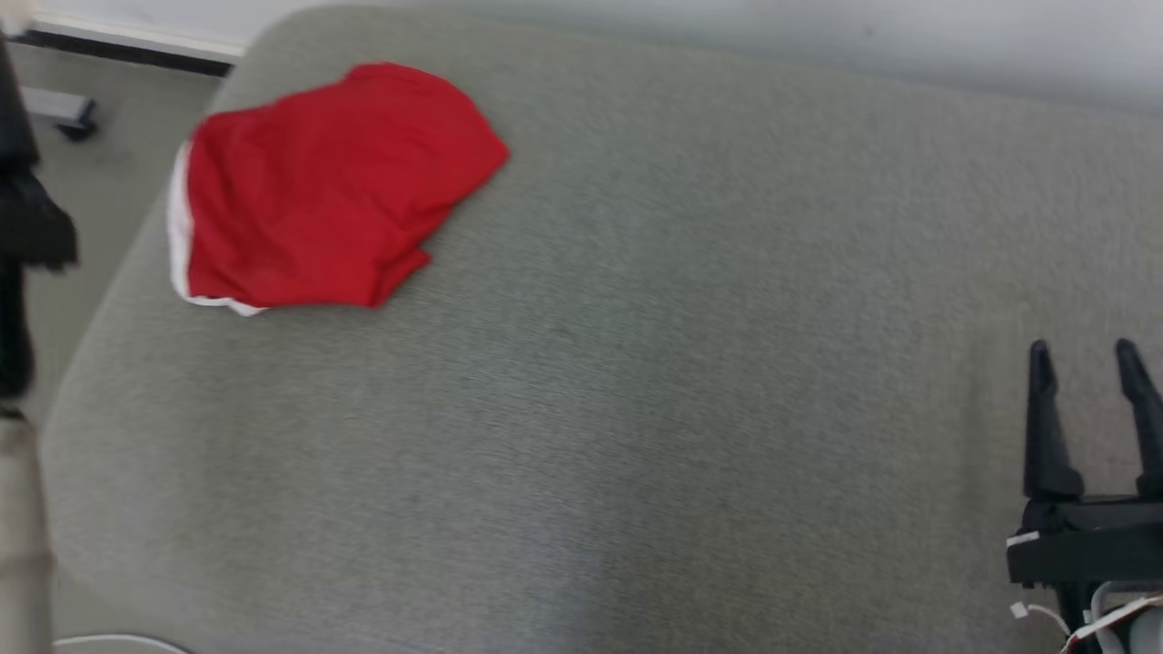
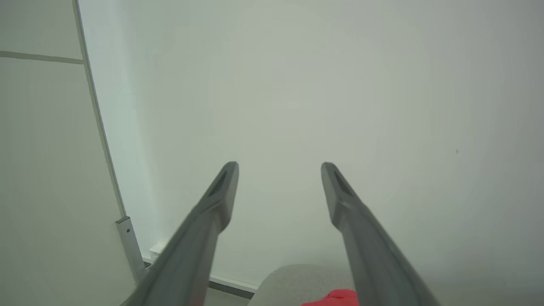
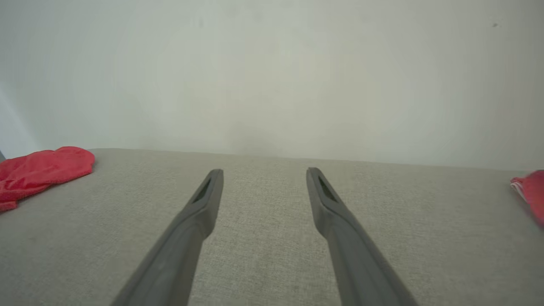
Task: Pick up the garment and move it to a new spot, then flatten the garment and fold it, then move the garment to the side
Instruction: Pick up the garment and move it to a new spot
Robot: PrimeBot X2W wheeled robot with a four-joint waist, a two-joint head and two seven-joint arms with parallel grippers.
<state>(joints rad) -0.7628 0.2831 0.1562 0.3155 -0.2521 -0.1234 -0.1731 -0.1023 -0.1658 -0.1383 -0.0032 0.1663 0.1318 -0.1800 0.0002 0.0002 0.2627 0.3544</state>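
**While both hands stand open, the red garment lies at the bed's far left corner**

Where the grey bed (image 1: 636,409) rounds off at its far left corner, the garment (image 1: 327,191) lies in a loose, rumpled heap, red with a white band along its left edge. It rests wholly on the bed's fabric, close to the edge, with the floor (image 1: 109,182) just beyond.

The right hand (image 1: 1083,347) shows at the lower right of the head view. Its two dark fingers are spread apart and point up the picture, with nothing between them. It is over the near right part of the bed, well apart from the garment, which sits far to its left and farther back. Bare grey fabric lies between the two. In the right wrist view the fingers reach out low over the bed towards the pale wall (image 3: 272,76). The garment lies at the left edge of that view, far outside the gap between the fingers. A second bit of red cloth (image 3: 531,193) with a white stripe peeps in at the right edge.

The left hand (image 2: 279,166) is likewise spread wide and holds nothing. Its fingers point at the wall, raised above the bed's corner. A small part of the garment shows low down between the fingers, below the hand and not touching it. A metal post (image 2: 129,244) stands to the left by the wall.
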